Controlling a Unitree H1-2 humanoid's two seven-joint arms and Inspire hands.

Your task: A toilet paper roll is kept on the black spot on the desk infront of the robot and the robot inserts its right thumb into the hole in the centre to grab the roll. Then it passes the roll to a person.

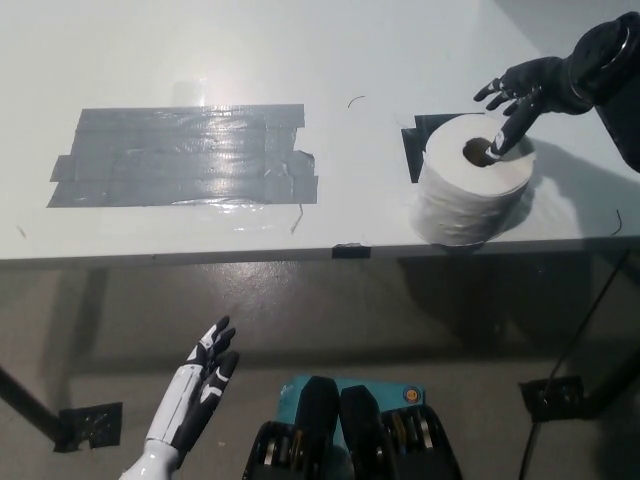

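Toilet paper roll [475, 180] stood upright on black spot [413, 150], near front edge of desk [300, 60]. My right hand [522, 88] hovered over roll's far right side, fingers spread, holding nothing; one digit reached down at rim of centre hole [477, 152]. My left hand [195, 390] rested below desk edge, far left of roll, fingers apart, empty.

Bright light shines off the big grey tape patch [180, 155]; the white table [300, 60] looks sharp, its underside dark.
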